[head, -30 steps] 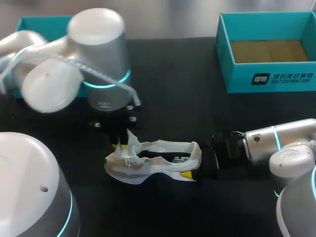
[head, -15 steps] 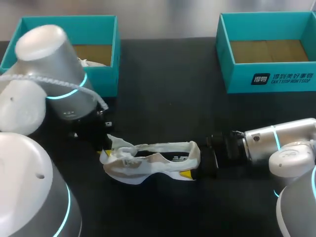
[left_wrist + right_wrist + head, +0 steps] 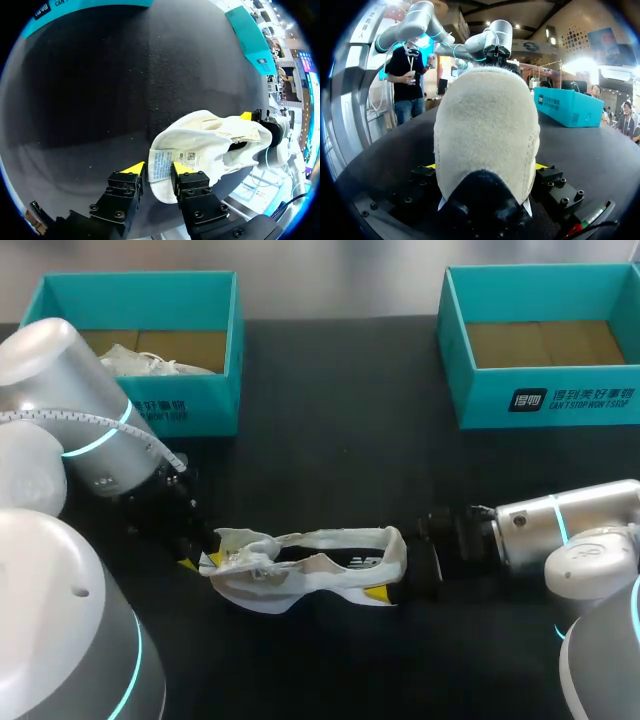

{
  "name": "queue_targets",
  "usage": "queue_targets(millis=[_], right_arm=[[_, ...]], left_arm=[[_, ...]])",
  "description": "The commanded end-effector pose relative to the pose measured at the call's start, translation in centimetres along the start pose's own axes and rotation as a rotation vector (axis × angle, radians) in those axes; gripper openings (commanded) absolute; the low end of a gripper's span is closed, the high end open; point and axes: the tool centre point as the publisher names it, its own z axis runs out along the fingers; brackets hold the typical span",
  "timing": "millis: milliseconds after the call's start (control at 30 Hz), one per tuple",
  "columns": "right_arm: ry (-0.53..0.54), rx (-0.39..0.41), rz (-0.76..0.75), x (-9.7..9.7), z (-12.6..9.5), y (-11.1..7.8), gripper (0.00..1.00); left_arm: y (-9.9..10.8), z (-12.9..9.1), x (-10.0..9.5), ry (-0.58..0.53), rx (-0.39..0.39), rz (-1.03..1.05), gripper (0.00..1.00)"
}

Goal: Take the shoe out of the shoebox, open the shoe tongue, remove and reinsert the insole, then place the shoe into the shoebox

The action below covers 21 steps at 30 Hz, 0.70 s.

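Out of both boxes and flat on the black matte tabletop [image 3: 340, 440], stretched between the two arms: a white low-cut fabric shoe [image 3: 310, 565]. At its heel, the right gripper [image 3: 485, 167], yellow tips pressed against the heel from both sides, clamping it. At the other end, the left gripper [image 3: 158, 169], jaws partly open at the white padded tongue flap [image 3: 162, 161] with its printed label, not pinching it as far as can be made out. Well apart, at the table's far corners: an open teal cardboard shoebox on the left [image 3: 215, 360] with something white crumpled inside, and a second open teal cardboard shoebox on the right [image 3: 540, 400].

Step in hand, by the look of it: folding the tongue open, insole not yet out.

Likely trouble from here:
- Jaws sit near the tongue's edge; a grip there could slip free under a hard or sideways pull.
- Pulling against the heel clamp could drag the heel out of the right tips or twist the soft upper.
- Limp fabric may sag shut now that it is released, blocking the way to the insole.
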Motion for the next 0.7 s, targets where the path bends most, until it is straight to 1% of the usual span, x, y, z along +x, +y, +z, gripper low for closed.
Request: queue_targets(millis=[33,100,200,267,400,533,600,700], right_arm=[[0.0,0.004,0.0,0.0,0.0,0.0,0.0],[0.0,0.004,0.0,0.0,0.0,0.0,0.0],[0.0,0.004,0.0,0.0,0.0,0.0,0.0],[0.0,0.004,0.0,0.0,0.0,0.0,0.0],[0.0,0.004,0.0,0.0,0.0,0.0,0.0],[0.0,0.004,0.0,0.0,0.0,0.0,0.0],[0.0,0.004,0.0,0.0,0.0,0.0,0.0],[0.0,0.004,0.0,0.0,0.0,0.0,0.0]], left_arm=[[0.6,-0.9,-0.3,-0.016,0.006,0.005,0.46],[0.7,-1.7,-0.3,-0.013,0.008,0.01,0.51],[1.1,-3.5,0.3,-0.002,0.017,0.046,0.51],[1.3,-4.8,1.0,-0.014,0.032,0.07,0.49],[1.2,-7.4,2.6,-0.024,0.034,0.126,0.5],[0.9,-9.3,3.8,-0.019,0.025,0.185,0.48],[0.8,-10.2,4.4,-0.038,0.035,0.213,0.48],[0.7,-11.5,5.3,-0.052,0.027,0.263,0.46]])
